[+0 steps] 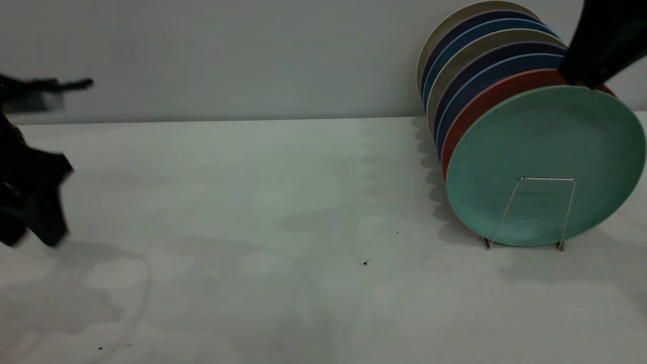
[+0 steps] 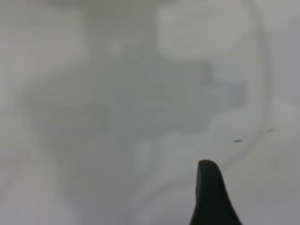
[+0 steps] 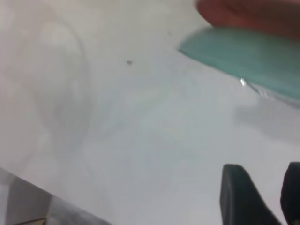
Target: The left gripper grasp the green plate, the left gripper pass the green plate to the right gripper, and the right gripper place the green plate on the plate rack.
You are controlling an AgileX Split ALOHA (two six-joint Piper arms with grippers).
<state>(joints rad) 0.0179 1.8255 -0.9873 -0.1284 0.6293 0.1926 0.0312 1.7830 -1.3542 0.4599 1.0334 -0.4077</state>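
The green plate [image 1: 546, 151] stands upright at the front of the plate rack [image 1: 568, 212], leaning behind its front wire loop. In the right wrist view, the plate's edge [image 3: 243, 54] shows, with a glint of rack wire [image 3: 243, 83] below it. My right gripper [image 1: 581, 78] hangs just above the plate's top rim at the upper right. It is open and empty, with a gap between its fingers in the right wrist view [image 3: 262, 171]. My left gripper [image 1: 30, 237] is at the far left, low over the table, open and empty. Only one finger [image 2: 211, 197] shows in its wrist view.
Behind the green plate, the rack holds a salmon-pink plate [image 1: 485, 101], then several blue and beige plates [image 1: 470, 55] back to the wall. The white table [image 1: 283, 202] lies between the two arms, with a few dark specks [image 1: 365, 263].
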